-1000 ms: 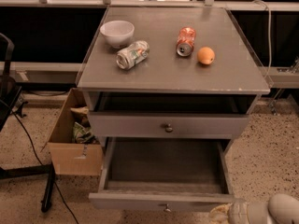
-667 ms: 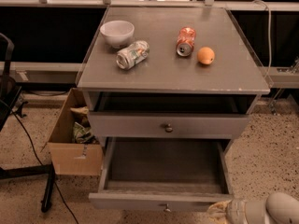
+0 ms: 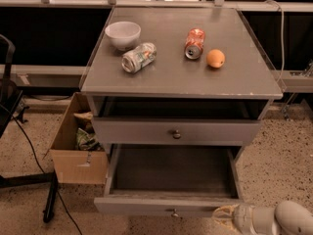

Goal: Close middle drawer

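The middle drawer (image 3: 171, 205) of the grey cabinet is pulled far out, and its dark grey inside (image 3: 171, 170) shows. Its flat front panel has a small round metal knob (image 3: 172, 212) at centre. My gripper (image 3: 222, 214) is at the bottom right, low by the right end of this drawer's front panel, close to it or touching it. The pale arm (image 3: 288, 219) runs off to the right behind it. The drawer above (image 3: 176, 131), with its own knob, stands a little way out.
On the cabinet top (image 3: 234, 82) are a white bowl (image 3: 122, 34), a tipped silver can (image 3: 139, 57), a tipped red can (image 3: 194, 43) and an orange (image 3: 215, 58). An open cardboard box (image 3: 78, 151) stands on the floor at the left. Dark stand legs and cables lie far left.
My gripper has moved a little left and towards the cabinet, closer to the right end of the open drawer's front. The drawer has moved in a little.
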Controlling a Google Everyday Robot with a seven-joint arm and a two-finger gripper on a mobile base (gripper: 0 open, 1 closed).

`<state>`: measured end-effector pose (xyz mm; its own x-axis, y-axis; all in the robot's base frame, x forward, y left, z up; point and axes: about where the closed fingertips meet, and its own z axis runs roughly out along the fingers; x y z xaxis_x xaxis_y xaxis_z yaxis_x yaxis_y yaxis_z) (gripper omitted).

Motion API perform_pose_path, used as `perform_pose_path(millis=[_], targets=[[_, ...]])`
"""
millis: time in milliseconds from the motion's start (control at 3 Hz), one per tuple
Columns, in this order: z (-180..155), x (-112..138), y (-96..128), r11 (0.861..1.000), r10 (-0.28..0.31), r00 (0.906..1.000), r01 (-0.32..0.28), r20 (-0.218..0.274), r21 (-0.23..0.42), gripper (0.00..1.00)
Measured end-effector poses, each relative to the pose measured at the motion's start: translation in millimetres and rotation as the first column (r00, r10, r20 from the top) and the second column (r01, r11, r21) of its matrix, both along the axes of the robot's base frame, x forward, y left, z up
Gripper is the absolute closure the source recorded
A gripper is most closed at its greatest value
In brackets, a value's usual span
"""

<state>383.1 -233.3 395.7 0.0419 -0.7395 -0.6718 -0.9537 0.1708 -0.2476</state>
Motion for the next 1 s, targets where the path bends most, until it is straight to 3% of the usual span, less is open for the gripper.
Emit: perform_pose_path(millis=[667,1000], targets=[[-3,25,4,0.999,-0.006,0.9961,0.003,0.088,0.04,1.0],[-8,50,11,0.999,-0.012,0.9908,0.006,0.135,0.051,1.0]])
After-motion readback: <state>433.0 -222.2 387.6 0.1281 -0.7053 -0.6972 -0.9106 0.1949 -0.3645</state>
